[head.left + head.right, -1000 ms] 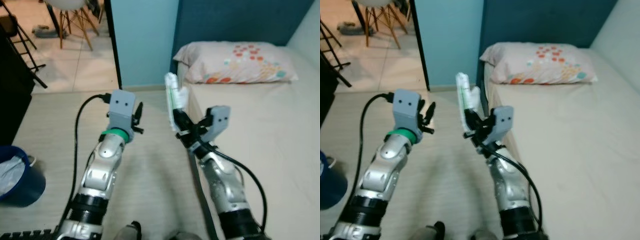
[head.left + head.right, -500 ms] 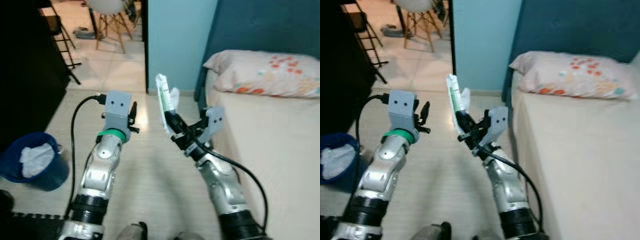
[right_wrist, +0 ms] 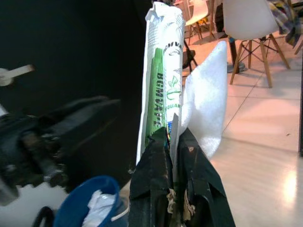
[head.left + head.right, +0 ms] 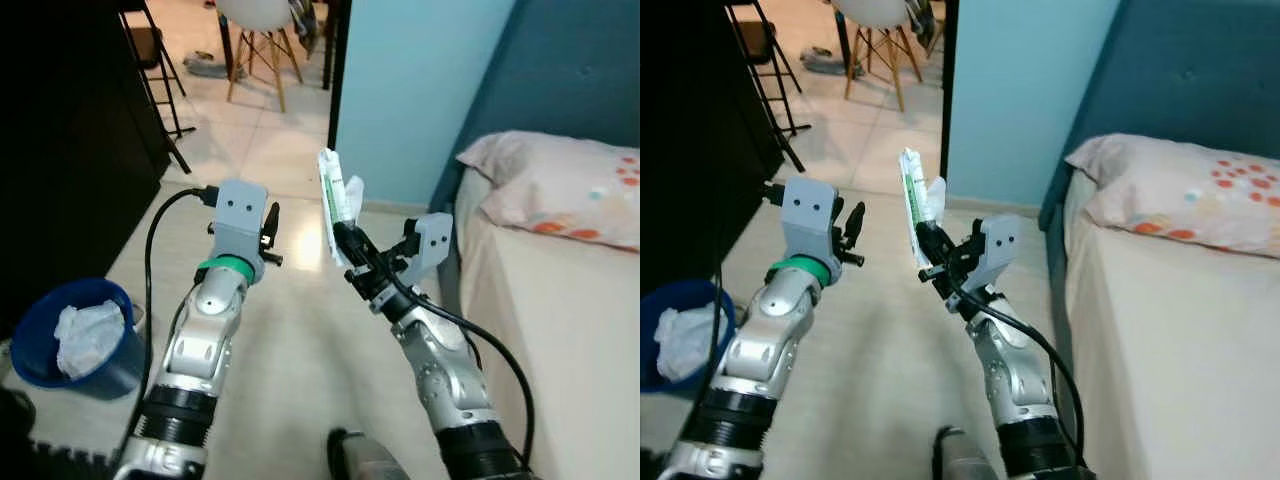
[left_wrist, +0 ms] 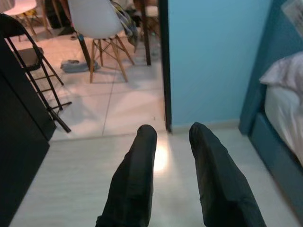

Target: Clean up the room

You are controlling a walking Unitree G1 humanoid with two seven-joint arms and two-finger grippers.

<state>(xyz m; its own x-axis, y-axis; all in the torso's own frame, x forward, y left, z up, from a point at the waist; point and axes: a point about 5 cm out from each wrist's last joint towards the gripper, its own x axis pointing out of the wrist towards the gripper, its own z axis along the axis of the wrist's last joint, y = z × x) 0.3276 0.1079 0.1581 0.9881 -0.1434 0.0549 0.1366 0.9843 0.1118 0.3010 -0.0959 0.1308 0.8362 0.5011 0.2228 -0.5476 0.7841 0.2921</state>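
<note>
While the right tool (image 4: 345,240) pinches a green-and-white wrapper (image 4: 335,205) over pale floor (image 4: 290,350), left tool (image 5: 173,156) spread, blue bin (image 4: 70,335) left, bed (image 4: 570,300) right.

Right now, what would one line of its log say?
right gripper: shut on white-and-green plastic wrapper | left gripper: open, empty | blue bucket: on floor, robot's left

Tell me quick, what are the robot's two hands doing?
Left gripper: open, holding nothing.
Right gripper: shut on a white and green wrapper.
</note>
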